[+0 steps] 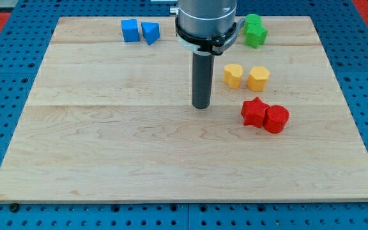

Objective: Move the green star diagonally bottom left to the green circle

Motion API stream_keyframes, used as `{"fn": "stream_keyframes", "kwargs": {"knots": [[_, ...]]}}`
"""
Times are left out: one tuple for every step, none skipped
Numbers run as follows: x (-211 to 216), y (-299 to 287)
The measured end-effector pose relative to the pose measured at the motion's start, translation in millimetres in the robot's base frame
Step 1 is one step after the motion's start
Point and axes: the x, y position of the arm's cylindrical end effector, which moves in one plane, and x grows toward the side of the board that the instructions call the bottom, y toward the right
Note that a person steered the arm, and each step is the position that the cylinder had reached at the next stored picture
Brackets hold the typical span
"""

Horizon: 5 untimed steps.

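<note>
Arm housing is cut off at the view's top & hides part of the tabletop [107, 160] behind it. No pincer on this rig, so no open/closed state to tell; rod ends in my tip [201, 107], touching no block. Green pieces [255, 30] sit up & to the view's right of the tip, pressed together, so star vs circle is hard to separate. Yellow pair [246, 76] is just right of the rod, red star [254, 112] & red cylinder [276, 119] right & slightly lower, touching. Blue cube [130, 30] & blue wedge-like block [150, 32] are up-left, well apart from the tip.
</note>
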Motion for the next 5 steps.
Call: {"fn": "stream_keyframes", "kwargs": {"knots": [[-4.1,4.7],[-23.0,-7.9],[-59.8,-5.3],[-119.6,14.9],[-138.3,72.0]]}}
